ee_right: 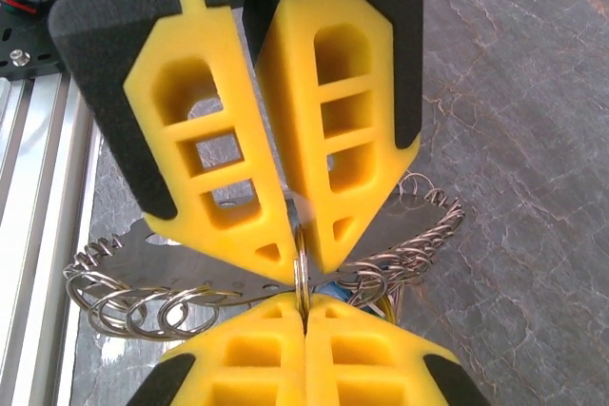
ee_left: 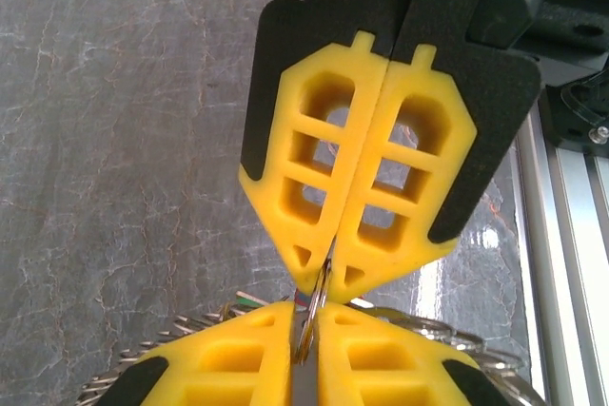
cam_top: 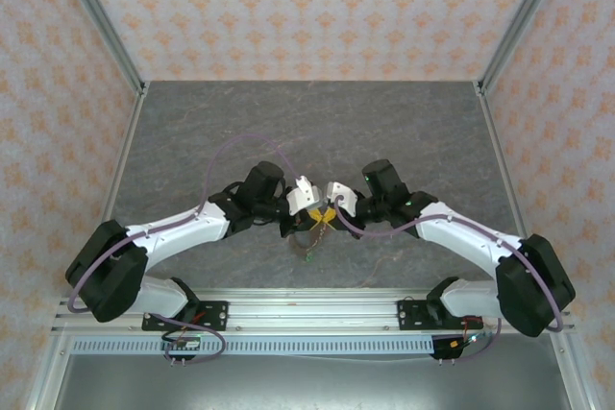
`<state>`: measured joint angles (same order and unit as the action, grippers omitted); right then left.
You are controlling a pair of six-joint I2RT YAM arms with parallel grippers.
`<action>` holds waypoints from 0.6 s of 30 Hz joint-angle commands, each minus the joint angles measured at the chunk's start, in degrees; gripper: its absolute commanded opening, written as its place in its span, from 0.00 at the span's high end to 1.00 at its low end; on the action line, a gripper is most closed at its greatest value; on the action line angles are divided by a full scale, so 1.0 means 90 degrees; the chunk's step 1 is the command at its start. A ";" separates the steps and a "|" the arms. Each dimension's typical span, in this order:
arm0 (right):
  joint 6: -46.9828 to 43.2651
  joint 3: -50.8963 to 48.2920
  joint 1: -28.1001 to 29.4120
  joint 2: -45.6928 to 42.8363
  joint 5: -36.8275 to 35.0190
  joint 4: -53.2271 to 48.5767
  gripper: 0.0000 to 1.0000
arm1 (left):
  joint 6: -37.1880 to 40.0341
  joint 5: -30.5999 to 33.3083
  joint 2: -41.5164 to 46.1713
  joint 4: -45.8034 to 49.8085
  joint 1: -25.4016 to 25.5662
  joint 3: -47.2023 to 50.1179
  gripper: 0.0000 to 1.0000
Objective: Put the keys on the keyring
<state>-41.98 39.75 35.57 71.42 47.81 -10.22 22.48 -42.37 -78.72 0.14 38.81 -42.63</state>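
**A:** What surrounds the scene?

**B:** A grey, marble-veined desk [cam_top: 307, 122] forms the floor of a booth. Walls [cam_top: 307, 7] papered in a pale orange floral print stand on three sides, joined by metal corner posts [cam_top: 101, 18]. An aluminium rail [cam_top: 307, 309] runs along the near edge.

The keyring [ee_right: 426, 231], a floppy loop of small linked steel rings, is held up centre-near, one ring upright; coloured keys [ee_right: 333, 288] peek beneath.
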 commanded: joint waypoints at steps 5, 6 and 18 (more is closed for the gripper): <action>-0.0037 0.0159 0.0025 -0.0367 0.0084 0.0368 1.00 | 0.0502 0.0098 -0.0181 0.0813 0.0131 -0.0331 0.96; 0.0006 0.0087 0.0022 -0.0366 0.0089 0.0475 1.00 | 0.0518 0.0081 -0.0175 0.0848 0.0129 -0.0321 0.97; 0.1136 -0.0968 -0.0011 -0.0828 0.0147 0.2316 1.00 | -0.0314 -0.0355 0.0069 -0.0542 0.0030 0.0273 1.00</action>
<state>-35.27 31.88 35.46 65.76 46.57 -0.05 23.33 -43.53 -79.09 -0.01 39.35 -42.70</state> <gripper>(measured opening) 0.040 0.043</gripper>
